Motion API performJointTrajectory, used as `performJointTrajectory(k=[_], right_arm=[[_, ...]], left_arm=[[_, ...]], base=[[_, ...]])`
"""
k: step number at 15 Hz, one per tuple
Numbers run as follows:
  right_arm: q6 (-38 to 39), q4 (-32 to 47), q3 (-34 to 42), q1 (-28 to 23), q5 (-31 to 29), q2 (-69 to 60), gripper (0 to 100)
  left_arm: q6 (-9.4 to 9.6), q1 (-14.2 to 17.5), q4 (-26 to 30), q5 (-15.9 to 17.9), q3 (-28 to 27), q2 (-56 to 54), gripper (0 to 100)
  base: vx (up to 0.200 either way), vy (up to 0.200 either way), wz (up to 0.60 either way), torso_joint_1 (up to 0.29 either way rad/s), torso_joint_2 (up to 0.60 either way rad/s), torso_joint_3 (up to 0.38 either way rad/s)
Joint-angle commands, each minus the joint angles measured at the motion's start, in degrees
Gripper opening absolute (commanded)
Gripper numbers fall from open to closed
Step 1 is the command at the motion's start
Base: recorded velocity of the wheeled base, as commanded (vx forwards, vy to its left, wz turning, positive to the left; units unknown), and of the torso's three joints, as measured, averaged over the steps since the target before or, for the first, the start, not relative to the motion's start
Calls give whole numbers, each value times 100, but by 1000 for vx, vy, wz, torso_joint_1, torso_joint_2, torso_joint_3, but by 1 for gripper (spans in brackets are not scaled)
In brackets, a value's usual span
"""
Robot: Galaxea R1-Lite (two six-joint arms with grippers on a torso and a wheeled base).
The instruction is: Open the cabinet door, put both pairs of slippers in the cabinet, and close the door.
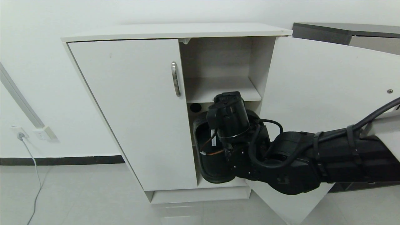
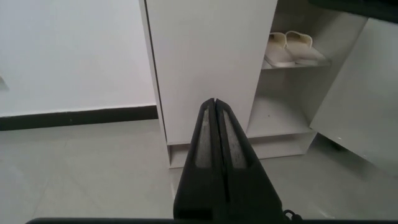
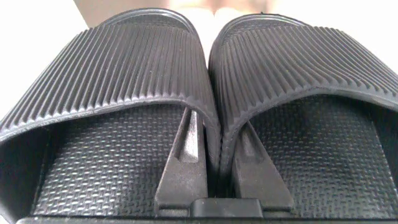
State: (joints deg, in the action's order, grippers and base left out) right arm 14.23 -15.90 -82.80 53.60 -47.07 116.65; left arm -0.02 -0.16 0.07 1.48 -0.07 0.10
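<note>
Head view: right gripper [image 3: 216,121] clamps black slippers [image 1: 215,168] at lower cabinet [image 1: 175,31] opening; left gripper [image 2: 215,106] clenched.

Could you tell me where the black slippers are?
Head view, centre: black slippers in the right gripper, in front of the cabinet's open right side.

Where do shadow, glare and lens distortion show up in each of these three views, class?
Head view: wide-angle lens makes the cabinet taper toward the glossy floor, which mirrors its base. Left wrist view: even light, shade under the shelf bearing the pale slippers. Right wrist view: background above the black slippers washed out bright, shadow under their straps.
</note>
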Motion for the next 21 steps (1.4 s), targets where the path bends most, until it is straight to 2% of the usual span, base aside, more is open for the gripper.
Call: performJointTrajectory(k=[1,4,12,21], right_arm=[[-429,-449,-158,-25,-48,-28,0],[-658,-880,-70,-60,-250,33,0],[-623,-889,18,-87,-259,68,0],[-605,-898,53,-96,-250,-2,0]], left_arm=[[-6,-2,1,2,-1,-1,0],[-6,-2,1,2,7,-1,0],[2,-2,1,2,-1,-1,0],[2,-2,1,2,-1,-1,0]], base=[[0,0,0,0,0,0],[0,0,0,0,0,0],[0,0,0,0,0,0],[200,0,0,3,3,1]])
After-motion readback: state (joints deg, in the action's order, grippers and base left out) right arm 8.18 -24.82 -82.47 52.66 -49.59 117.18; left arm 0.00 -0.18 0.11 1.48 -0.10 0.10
